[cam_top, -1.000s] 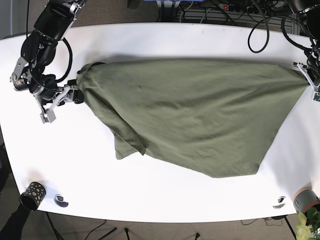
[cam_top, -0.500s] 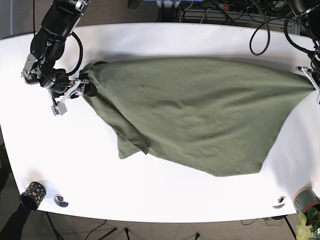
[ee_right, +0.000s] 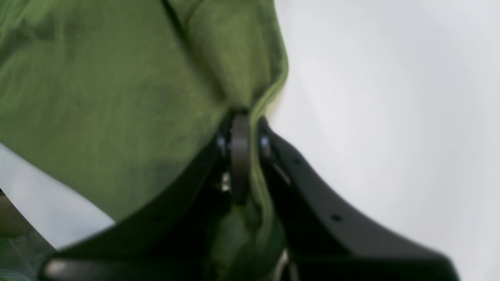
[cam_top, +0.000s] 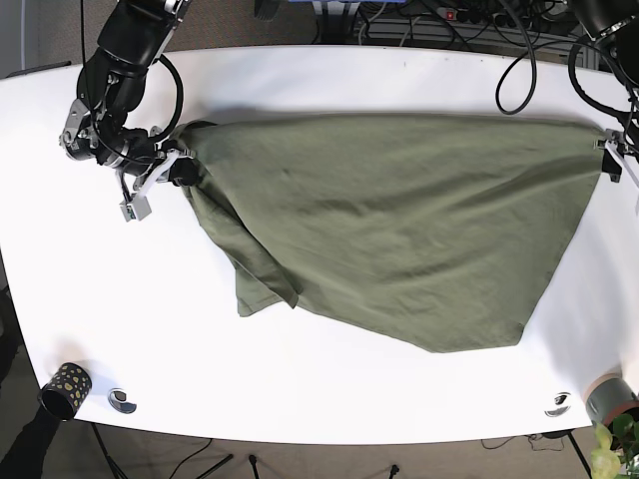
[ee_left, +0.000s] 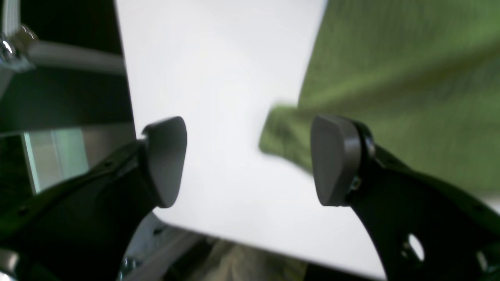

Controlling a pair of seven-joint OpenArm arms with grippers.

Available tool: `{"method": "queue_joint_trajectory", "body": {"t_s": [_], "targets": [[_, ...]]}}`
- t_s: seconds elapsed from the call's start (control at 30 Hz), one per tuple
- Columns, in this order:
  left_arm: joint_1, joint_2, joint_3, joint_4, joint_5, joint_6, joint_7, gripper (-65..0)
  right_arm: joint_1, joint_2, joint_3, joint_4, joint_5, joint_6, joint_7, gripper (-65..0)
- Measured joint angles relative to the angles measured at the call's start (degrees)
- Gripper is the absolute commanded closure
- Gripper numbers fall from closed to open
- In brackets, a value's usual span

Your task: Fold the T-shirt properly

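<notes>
An olive-green T-shirt [cam_top: 399,220] lies spread and partly bunched across the white table [cam_top: 319,389]. My right gripper [cam_top: 175,172] is at the shirt's left end. In the right wrist view it [ee_right: 240,132] is shut on a gathered fold of the shirt [ee_right: 117,97]. My left gripper [cam_top: 611,155] is at the shirt's right corner by the table's right edge. In the left wrist view it [ee_left: 248,156] is open, and the shirt's corner [ee_left: 285,132] lies on the table between and beyond the fingers, touching neither pad.
A dark dotted cup [cam_top: 65,387] and a small round object [cam_top: 122,400] sit at the front left corner. Another small object [cam_top: 557,404], a grey cup [cam_top: 609,397] and a plant [cam_top: 614,449] are at the front right. Cables [cam_top: 519,60] hang at the back right.
My right gripper has moved right and toward the back and shut on the shirt's left end. The shirt's right corner has drawn back left, away from the table edge.
</notes>
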Motion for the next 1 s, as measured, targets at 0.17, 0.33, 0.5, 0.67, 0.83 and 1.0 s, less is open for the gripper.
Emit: {"method": "queue_joint_trajectory", "body": {"t_s": [0.17, 0.33, 0.5, 0.67, 0.83, 1.0], "targets": [[-6.9, 0.6, 3.4, -0.9, 0.0, 0.1, 0.1, -44.2, 0.1, 0.0, -0.1, 0.0, 0.0, 0.00, -0.3, -1.9], [-17.9, 1.0, 8.9, -10.8, -0.2, 0.2, -0.6, -44.0, 0.2, 0.1, -0.1, 0.0, -0.1, 0.00, -0.5, -1.9], [-27.7, 0.6, 12.1, -24.2, 1.1, 0.9, -3.7, -44.0, 0.1, 0.1, -0.1, 0.0, 0.1, 0.00, -0.5, -1.9], [-36.1, -0.2, 18.5, -41.0, 0.8, 0.6, -10.8, -44.0, 0.2, 0.1, -0.2, 0.0, -0.1, 0.00, -0.6, -1.9], [-43.0, -1.6, 22.8, -56.2, 0.8, 0.7, -19.2, -44.3, 0.2, 0.1, -0.1, 0.0, 0.1, 0.00, -0.5, -1.9], [-47.8, -2.4, 29.1, -70.3, 1.2, 6.1, -28.3, -44.4, 0.6, 0.1, 0.0, 0.0, -0.2, 0.00, -0.8, -1.9]]}}
